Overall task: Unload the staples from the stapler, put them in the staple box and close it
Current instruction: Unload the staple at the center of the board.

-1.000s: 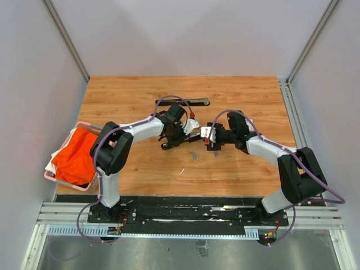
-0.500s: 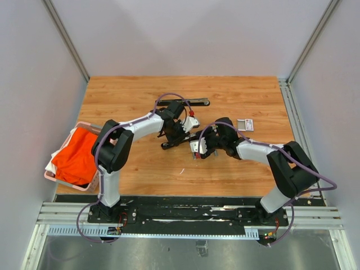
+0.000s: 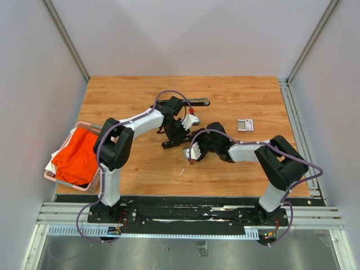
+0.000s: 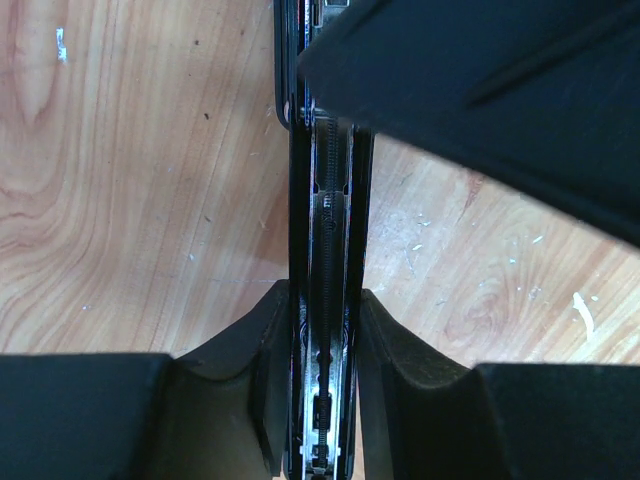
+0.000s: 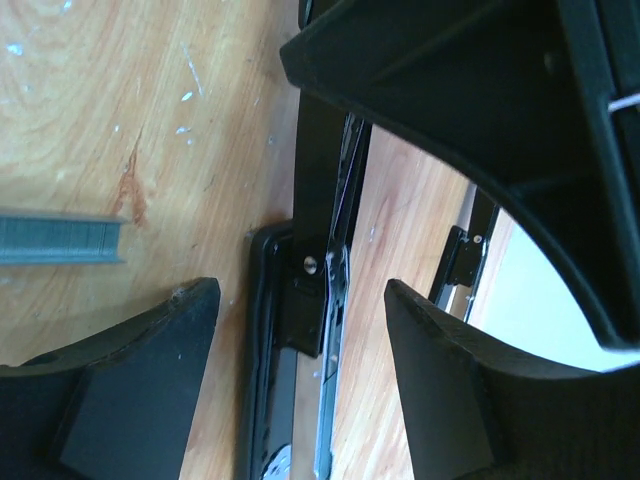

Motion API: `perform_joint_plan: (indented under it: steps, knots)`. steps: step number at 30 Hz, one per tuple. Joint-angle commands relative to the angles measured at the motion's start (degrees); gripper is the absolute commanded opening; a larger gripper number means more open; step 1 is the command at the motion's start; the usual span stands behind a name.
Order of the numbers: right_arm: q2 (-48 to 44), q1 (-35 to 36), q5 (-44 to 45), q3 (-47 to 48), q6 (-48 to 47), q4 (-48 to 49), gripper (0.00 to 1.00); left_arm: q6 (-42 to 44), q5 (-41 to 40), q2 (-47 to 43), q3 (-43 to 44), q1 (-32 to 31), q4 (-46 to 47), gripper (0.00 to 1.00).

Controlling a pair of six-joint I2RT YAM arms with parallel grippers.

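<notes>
Top external: my left gripper (image 3: 175, 131) is clamped shut on the stapler (image 3: 169, 145), mid-table. Just right of it, my right gripper (image 3: 191, 153) hangs with its fingers spread. On the right wrist view, a grey strip of staples (image 5: 60, 240) lies loose on the wood outside the left finger (image 5: 150, 360), its long axis crosswise to the stapler. I judge the right arm nearer.

Stapler (image 4: 325, 250) lies central; staples (image 5: 60, 240) just beside it; box (image 3: 245, 125) rightward; basket (image 3: 49, 175) at left edge.
</notes>
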Motion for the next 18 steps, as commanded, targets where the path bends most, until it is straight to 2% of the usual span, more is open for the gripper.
perform_joint_plan:
  steps: [1,7,18]
  knots:
    - [2.24,1.89,3.09,-0.43,-1.12,5.03,0.69,0.25,4.38,-0.06,3.05,0.53,-1.27,0.1]
    - [3.26,2.43,3.25,-0.39,-0.44,6.6,0.69,-0.78,6.56,-0.04,3.67,1.17,-1.82,0.09]
    - [6.76,4.5,7.54,-3.42,1.16,19.73,0.68,-2.09,10.69,0.05,4.63,2.49,-2.06,0.04]
